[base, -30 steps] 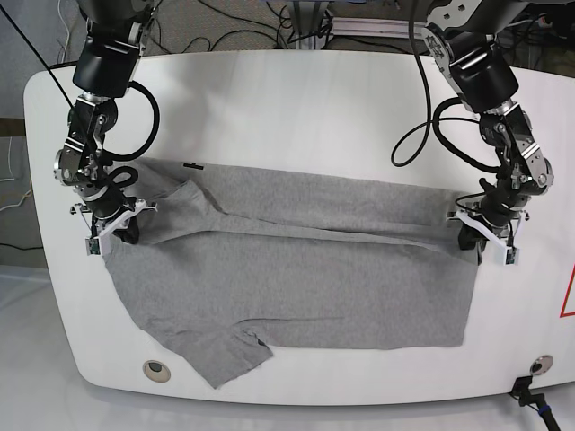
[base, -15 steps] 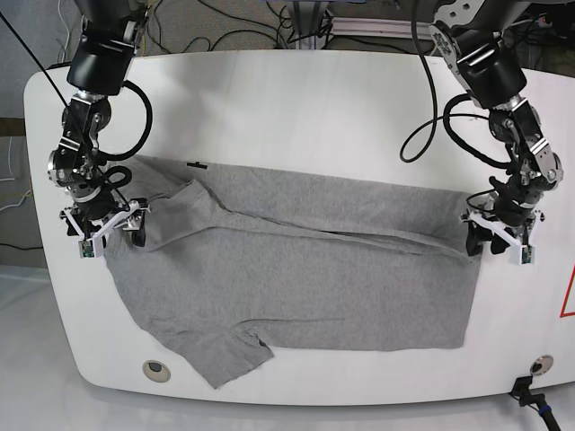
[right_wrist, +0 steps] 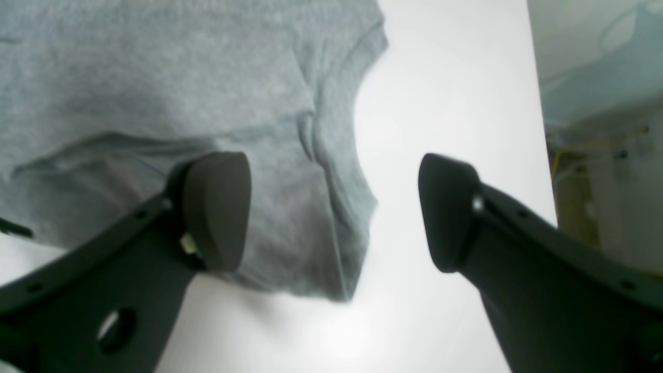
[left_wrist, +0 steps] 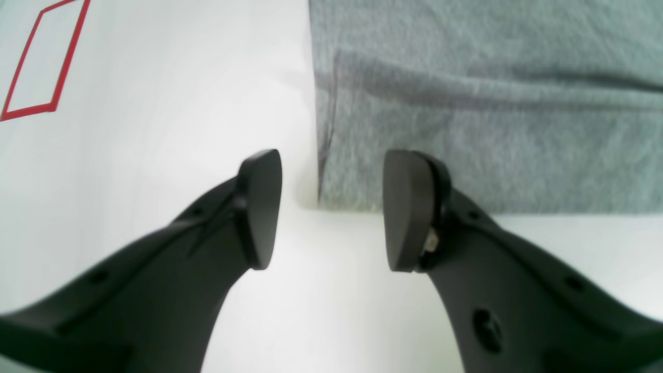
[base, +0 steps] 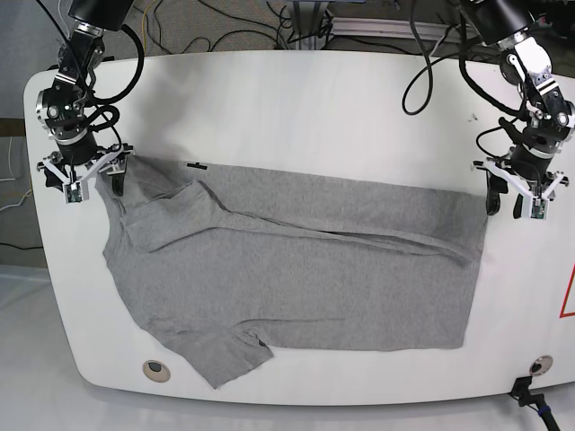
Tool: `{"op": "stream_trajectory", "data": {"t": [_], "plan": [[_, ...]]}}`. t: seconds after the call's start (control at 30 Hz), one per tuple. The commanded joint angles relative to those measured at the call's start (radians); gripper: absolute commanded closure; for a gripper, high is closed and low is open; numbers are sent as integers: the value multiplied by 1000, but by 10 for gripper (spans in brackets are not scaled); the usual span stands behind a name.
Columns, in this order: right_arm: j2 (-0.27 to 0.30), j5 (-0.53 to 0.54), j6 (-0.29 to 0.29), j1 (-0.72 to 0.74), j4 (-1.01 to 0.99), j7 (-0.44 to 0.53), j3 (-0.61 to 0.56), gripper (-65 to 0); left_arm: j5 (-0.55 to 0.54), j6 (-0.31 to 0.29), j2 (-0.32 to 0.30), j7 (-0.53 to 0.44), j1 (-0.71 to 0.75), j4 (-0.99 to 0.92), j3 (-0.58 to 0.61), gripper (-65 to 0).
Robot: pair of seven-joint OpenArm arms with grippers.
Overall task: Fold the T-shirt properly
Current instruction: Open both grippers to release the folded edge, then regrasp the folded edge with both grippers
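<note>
t-shirt [base: 314, 287] beneath, left hand [left_wrist: 331, 212] and right hand [right_wrist: 334, 212] point downward, left fingers partly open, right fingers spread wide, both empty.

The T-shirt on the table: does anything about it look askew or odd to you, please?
Yes: on the T-shirt, one sleeve juts out past the near edge, and a ridge of loose cloth runs across the middle, so it lies uneven.

A white table [base: 296, 108] fills most of the base view; across its middle lies the grey T-shirt [base: 314, 287], one sleeve pointing toward the lower left.
</note>
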Motion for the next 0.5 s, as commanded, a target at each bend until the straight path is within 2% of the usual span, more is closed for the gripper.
{"op": "stream_trajectory", "data": {"t": [0.0, 0.17, 0.37, 0.47], "plan": [[14, 18, -5, -12, 19, 23, 24, -489, -17, -2, -13, -24, -2, 49, -2, -295], [-23, 10, -5, -26, 2, 23, 29, -490, -17, -2, -10, -24, 18, 87, -31, -295], [-26, 20, -4, -26, -70, 30, 29, -490, -17, -5, -10, -22, 21, 90, -34, -295], [-26, 20, -4, -26, -99, 72, 29, -490, -17, -5, -11, -22, 33, 90, -34, -295]]}}
